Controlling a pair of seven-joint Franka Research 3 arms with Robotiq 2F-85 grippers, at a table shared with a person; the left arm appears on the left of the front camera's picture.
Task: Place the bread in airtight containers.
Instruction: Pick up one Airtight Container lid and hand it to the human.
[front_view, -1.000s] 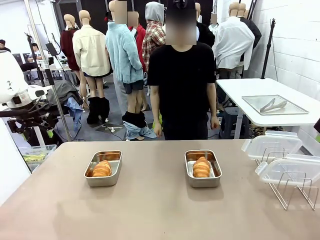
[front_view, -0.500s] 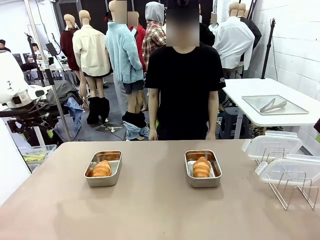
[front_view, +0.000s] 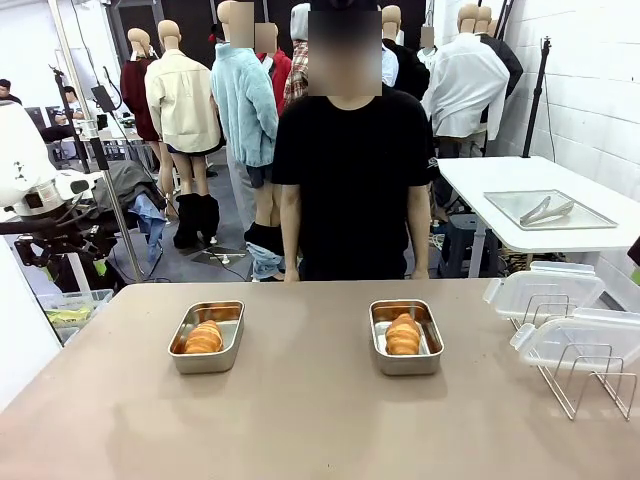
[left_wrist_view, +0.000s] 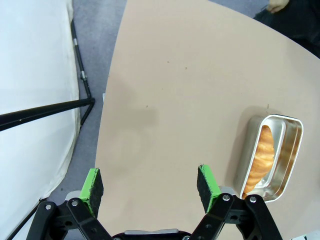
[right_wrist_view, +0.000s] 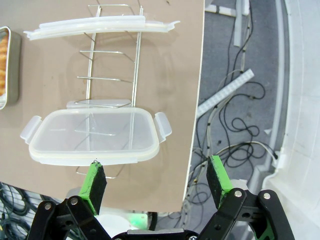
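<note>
A tan surface (front_view: 320, 425) runs across a crowded workroom, and a person (front_view: 350, 170) in a black shirt stands at its far edge with arms down. Two open stainless-steel tins sit well apart on it, the left tin (front_view: 206, 364) and the right tin (front_view: 405, 366). Each has one croissant-like roll lying inside, the left roll (front_view: 204, 338) and the right roll (front_view: 403, 335). The bread therefore looks already placed, and what seems left is lidding. Two clear lids, the near lid (front_view: 580, 338) and the far lid (front_view: 545, 290), rest on a wire rack (front_view: 592, 388) at the surface's right edge. The left end effector (left_wrist_view: 150, 185) hovers over bare surface beside the left tin, its jaws spread wide with nothing between them. The right end effector (right_wrist_view: 156, 181) hangs above the rack, equally wide and empty. One of its pads is over the near lid's rim and the other is past the surface's edge, above loose cables (right_wrist_view: 235, 135). The risks gather there. A thin, slick lid perched on wires may slide off the edge if nudged, or the light rack may drag along with it. Later, a lid set askew could crush a roll, and pressing it down could skate the tin.
</note>
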